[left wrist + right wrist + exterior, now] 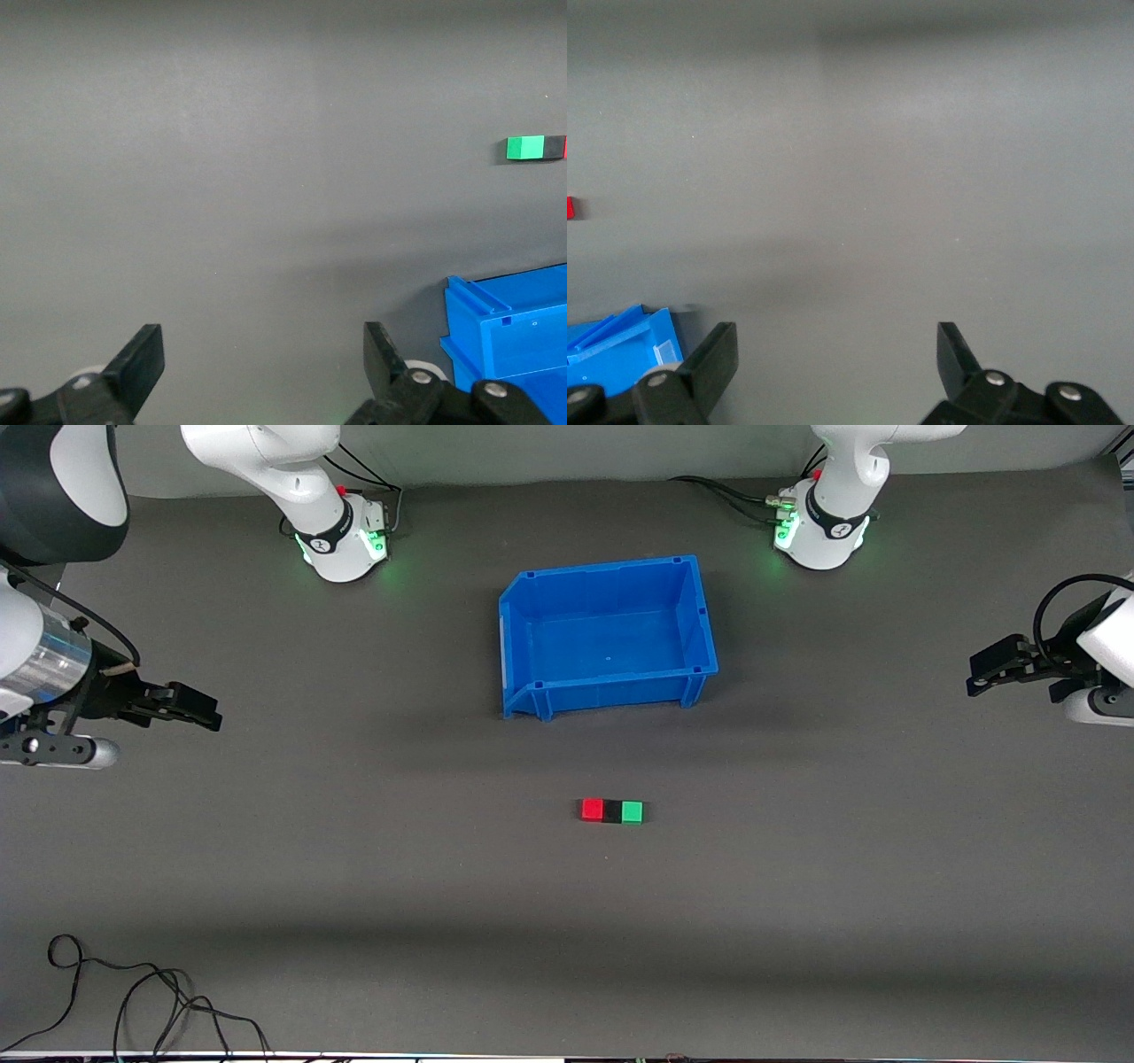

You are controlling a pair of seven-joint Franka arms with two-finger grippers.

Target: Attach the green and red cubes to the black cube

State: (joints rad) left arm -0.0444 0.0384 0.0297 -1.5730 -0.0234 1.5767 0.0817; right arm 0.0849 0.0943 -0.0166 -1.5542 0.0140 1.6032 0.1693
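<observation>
On the dark grey, matte, cloth-like tabletop point(354, 850), three tiny cubes are seen joined in one short straight row, touching side to side. The red cube point(592, 810) is set toward the right arm's end, the black cube point(612, 811) is held in the middle, and the green cube point(632, 812) is set toward the left arm's end. All three are plain, sharp-edged and of equal size; the black one is barely told apart from the mat. No writing is seen on them.

Farther from the front camera than the row, well apart from it, a blue bin point(700, 615) of smooth, glossy moulded plastic is placed. It is rectangular, with upright walls, a sloped cut-away on one side and small holes at its rim corners. Nothing is seen inside it.

The left tool point(979, 675) is held over bare tabletop at the left arm's end, well apart from the cubes; in its wrist view its black fingers point(142, 359) are shown spread wide with nothing between them. The right tool point(205, 714) is held over the right arm's end, likewise spread and holding nothing, as its fingers point(716, 359) show. Both arms are moving slowly.

Loose black cables point(133, 1001) are coiled near the front edge. Green lights are lit at both white arm bases, where no label can be read.
</observation>
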